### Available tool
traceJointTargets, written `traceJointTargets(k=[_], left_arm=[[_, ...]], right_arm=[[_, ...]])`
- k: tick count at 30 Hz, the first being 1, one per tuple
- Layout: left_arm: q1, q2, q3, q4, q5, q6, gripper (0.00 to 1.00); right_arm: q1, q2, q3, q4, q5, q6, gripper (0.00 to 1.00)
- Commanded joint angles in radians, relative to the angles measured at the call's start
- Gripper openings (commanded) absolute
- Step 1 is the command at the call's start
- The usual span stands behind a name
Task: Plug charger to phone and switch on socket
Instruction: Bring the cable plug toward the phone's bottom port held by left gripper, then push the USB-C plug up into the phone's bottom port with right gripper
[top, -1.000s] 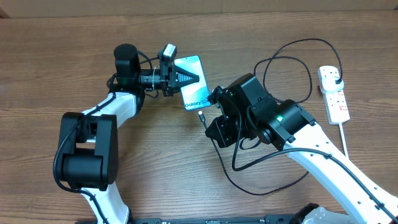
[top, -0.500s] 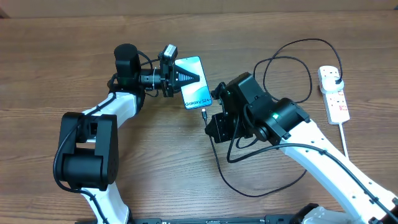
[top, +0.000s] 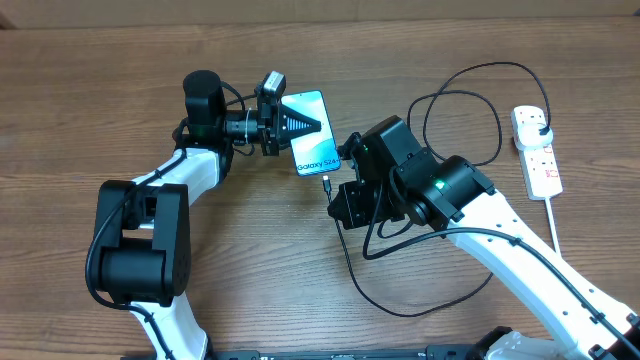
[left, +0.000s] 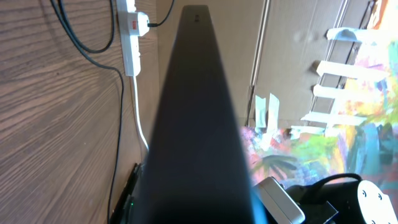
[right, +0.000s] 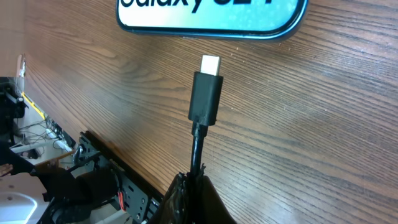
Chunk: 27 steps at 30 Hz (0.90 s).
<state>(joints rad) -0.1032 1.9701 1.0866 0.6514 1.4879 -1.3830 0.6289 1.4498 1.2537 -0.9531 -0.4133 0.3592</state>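
— What's hard to see from where you stand?

— From overhead, the right arm's bulk covers part of its own gripper. The wrist camera shows the right gripper (right: 190, 188), at the bottom edge of that frame, pinched tight on the charger (right: 206, 93) just behind the connector. The phone (right: 211, 12) is cut off at the top of that view, showing just its rounded end and part of the lettering.

— And the left camera?

— Mostly one dark finger up the middle of the frame. The socket (left: 130, 37) peeks in at the upper left, cropped by the top edge.

— The left gripper (top: 318, 125)?

— Fingers together, tips over the blue screen at upper centre of the overhead frame. They press on it.

— How is the phone held?

— Up off the table (top: 90, 90), long axis running top to bottom with a slight lean, lettered end lowest.

— And the connector?

— It points up the frame at that lettered end, metal tip near the edge, with a strip of bare wood between.

— The switches?

— The socket sits at the far right. A white plug is in its upper end. The red switches are too small to read.
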Motion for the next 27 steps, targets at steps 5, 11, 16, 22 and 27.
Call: traceJointTargets(k=[5, 11, 16, 22, 27], left_arm=[[0.002, -0.008, 0.027, 0.038, 0.031, -0.001, 0.04], [-0.010, -0.008, 0.027, 0.038, 0.024, -0.001, 0.04], [-0.015, -0.008, 0.027, 0.038, 0.024, -0.001, 0.04], [-0.015, -0.008, 0.027, 0.038, 0.028, -0.001, 0.04], [-0.015, -0.008, 0.027, 0.038, 0.033, -0.001, 0.04]], right_arm=[[0.002, 0.006, -0.002, 0.011, -0.011, -0.001, 0.04], [0.002, 0.006, -0.002, 0.026, -0.027, -0.001, 0.04], [0.002, 0.006, -0.002, 0.032, -0.036, -0.008, 0.04], [0.002, 0.006, -0.002, 0.033, -0.036, -0.008, 0.04], [0.002, 0.006, -0.002, 0.033, -0.033, -0.008, 0.04]])
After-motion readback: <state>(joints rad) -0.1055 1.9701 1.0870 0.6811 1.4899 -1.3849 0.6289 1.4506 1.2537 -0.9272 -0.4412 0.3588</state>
